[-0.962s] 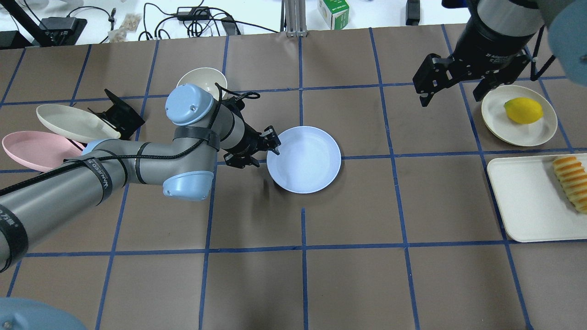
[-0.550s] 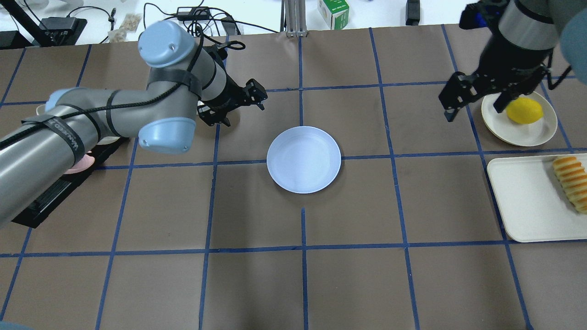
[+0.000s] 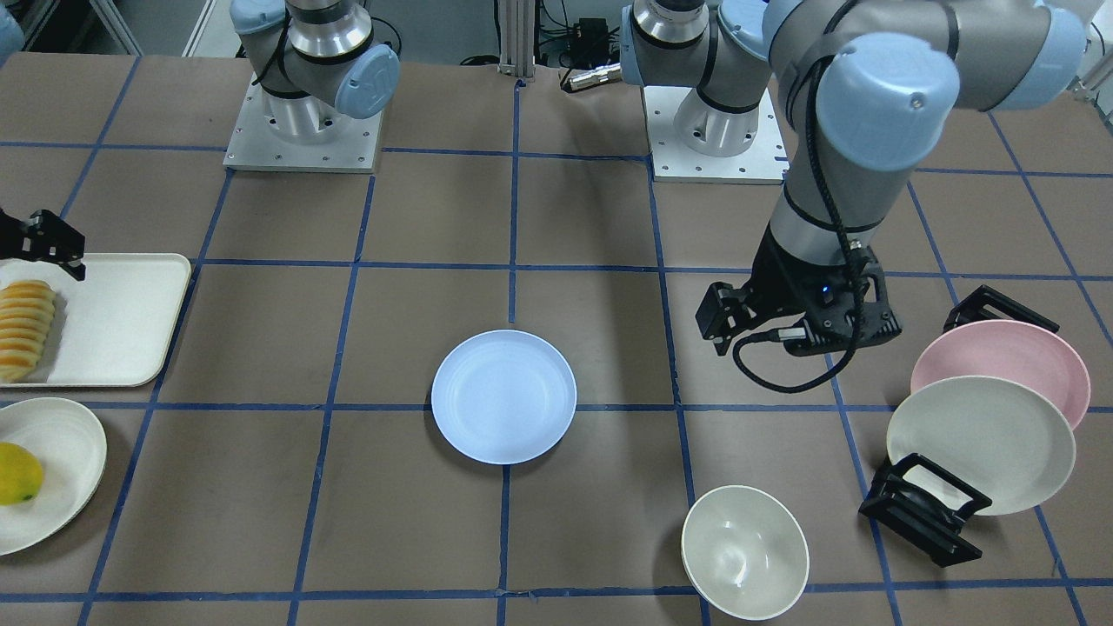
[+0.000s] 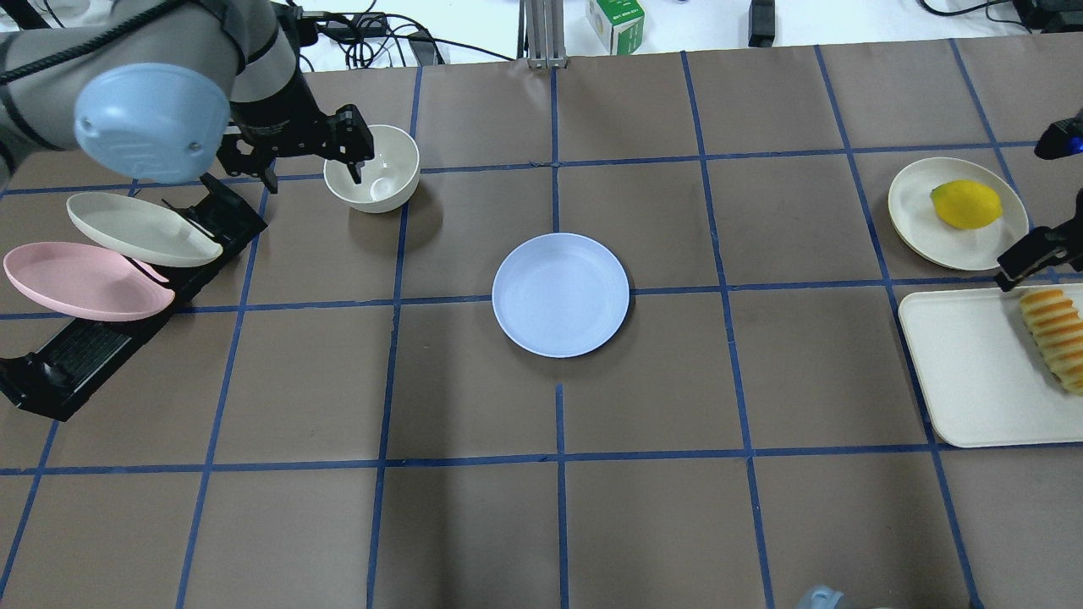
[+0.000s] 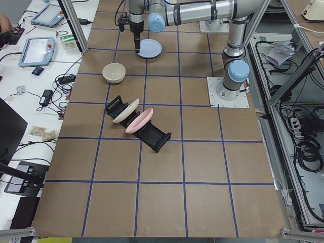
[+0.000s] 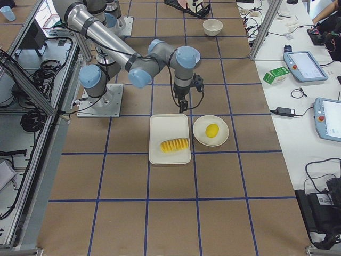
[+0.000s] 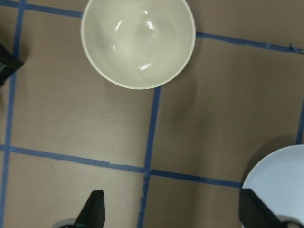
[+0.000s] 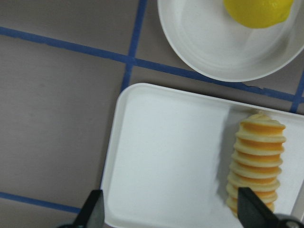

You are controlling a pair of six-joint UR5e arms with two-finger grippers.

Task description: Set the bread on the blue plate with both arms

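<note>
The blue plate (image 4: 560, 294) lies empty at the table's middle; it also shows in the front view (image 3: 504, 396). The bread (image 4: 1053, 334) lies on a white tray (image 4: 964, 364) at the far right, and shows in the right wrist view (image 8: 254, 164). My left gripper (image 4: 313, 165) is open and empty, raised beside a cream bowl (image 4: 372, 167), well away from the blue plate. In the left wrist view the plate's rim (image 7: 280, 180) is at the lower right. My right gripper (image 4: 1036, 254) is open and empty, above the tray's far edge, near the bread's end.
A yellow lemon (image 4: 966, 203) sits on a cream plate (image 4: 914, 216) behind the tray. A pink plate (image 4: 76, 283) and a cream-white plate (image 4: 135, 230) lean in a black rack (image 4: 76, 364) at the left.
My left gripper has left the blue plate's rim and swung back left to beside the bowl. My right gripper has moved right, past the lemon plate to the tray's edge.
</note>
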